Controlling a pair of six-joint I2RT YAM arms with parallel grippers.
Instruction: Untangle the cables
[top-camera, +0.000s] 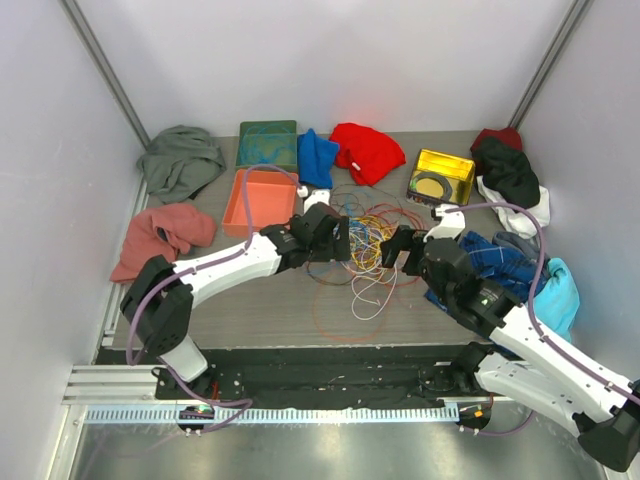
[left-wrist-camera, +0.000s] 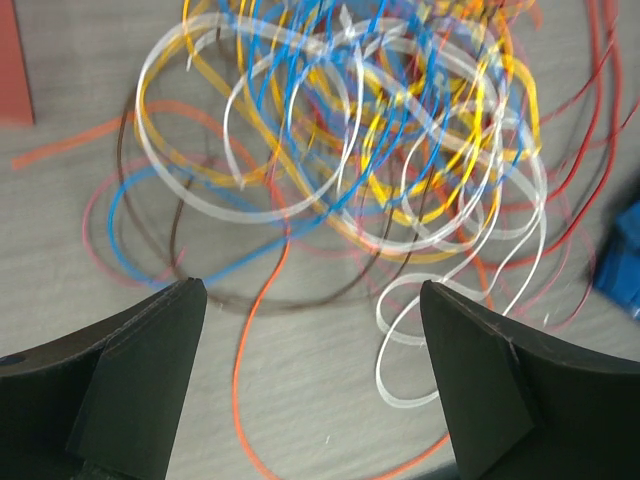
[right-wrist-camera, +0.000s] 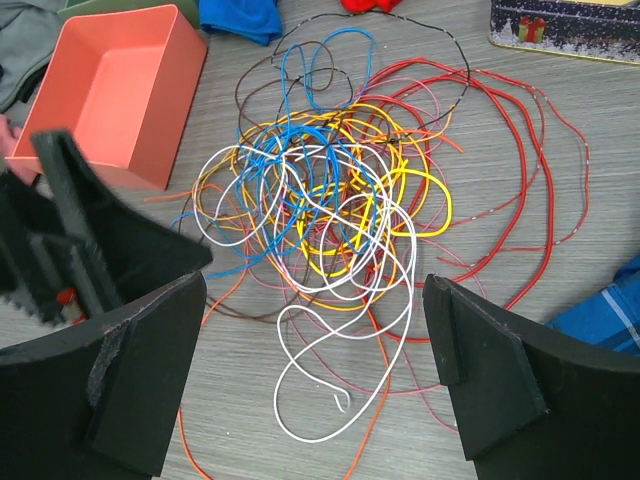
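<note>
The cables (top-camera: 362, 245) are seen in a tangled heap at the middle of the table (top-camera: 270, 310), between the two grippers. Around them are set an orange box (top-camera: 262, 200) at the left rear, a blue cloth (top-camera: 317, 157) and a red cloth (top-camera: 368, 152) behind, a yellow tin (top-camera: 442, 177) at the right rear and a checked blue cloth (top-camera: 500, 262) at the right. The left gripper (left-wrist-camera: 312, 295) is held at the heap's left edge, jaws spread wide, nothing grasped; the right gripper (right-wrist-camera: 315, 290) is held opposite it, likewise released
</note>
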